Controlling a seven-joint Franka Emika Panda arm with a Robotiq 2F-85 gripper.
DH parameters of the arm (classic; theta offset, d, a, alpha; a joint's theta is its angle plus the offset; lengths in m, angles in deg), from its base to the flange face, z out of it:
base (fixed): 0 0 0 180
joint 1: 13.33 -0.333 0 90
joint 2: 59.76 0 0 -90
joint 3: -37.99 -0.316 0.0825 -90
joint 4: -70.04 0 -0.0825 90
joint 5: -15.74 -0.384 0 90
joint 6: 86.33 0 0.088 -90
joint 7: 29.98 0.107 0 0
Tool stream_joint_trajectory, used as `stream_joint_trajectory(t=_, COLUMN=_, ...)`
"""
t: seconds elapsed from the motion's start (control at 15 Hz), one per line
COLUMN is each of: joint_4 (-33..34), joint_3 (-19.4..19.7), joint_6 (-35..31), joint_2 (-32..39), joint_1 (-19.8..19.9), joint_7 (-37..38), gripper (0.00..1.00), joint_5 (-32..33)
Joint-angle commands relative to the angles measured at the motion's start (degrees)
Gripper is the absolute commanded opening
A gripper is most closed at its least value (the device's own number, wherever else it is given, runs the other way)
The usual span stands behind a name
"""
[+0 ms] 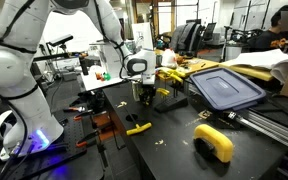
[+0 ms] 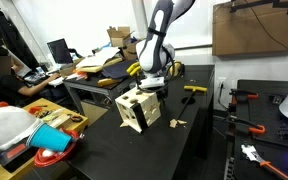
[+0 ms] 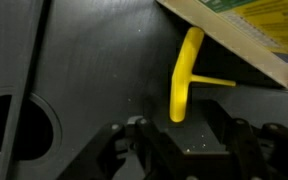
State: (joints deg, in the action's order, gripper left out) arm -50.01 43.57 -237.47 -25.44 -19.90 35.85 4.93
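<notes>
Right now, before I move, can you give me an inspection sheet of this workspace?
Surface: black tabletop, with a few small scraps.
Job's things: yellow T-shaped plastic handle, lying flat ahead of the tool, untouched.
Clutter: tan box with cut-out holes; yellow curved block; dark blue plastic lid; red-handled pliers.
Grippers: tool open and empty, above the table.
Cables: a black one runs down the arm to the tool.
Surroundings: seated person at cluttered desks.
</notes>
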Motion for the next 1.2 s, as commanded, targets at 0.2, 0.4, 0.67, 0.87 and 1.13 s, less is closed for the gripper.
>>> stream_joint_trajectory(t=0.2, joint_4=0.35, joint_3=-1.02, joint_6=2.23, joint_2=-1.3, joint_1=0.66, joint_7=0.54, gripper=0.05, joint_5=-2.88)
stream_joint_trajectory(t=0.4, joint_4=-1.86, joint_3=-0.98, joint_6=3.5, joint_2=-3.97, joint_1=1.11, joint_7=-0.6, gripper=0.04, joint_5=-3.07)
stream_joint_trajectory(t=0.67, joint_4=-5.6, joint_3=1.73, joint_6=6.84, joint_2=-8.81, joint_1=0.18, joint_7=-0.35, gripper=0.04, joint_5=0.67)
stream_joint_trajectory(t=0.87, joint_4=-7.92, joint_3=5.03, joint_6=12.97, joint_2=-13.27, joint_1=-1.03, joint_7=0.95, gripper=0.04, joint_5=7.77)
stream_joint_trajectory(t=1.13, joint_4=-9.46, joint_3=5.71, joint_6=23.63, joint_2=-19.29, joint_1=-0.51, joint_7=0.23, gripper=0.04, joint_5=17.95)
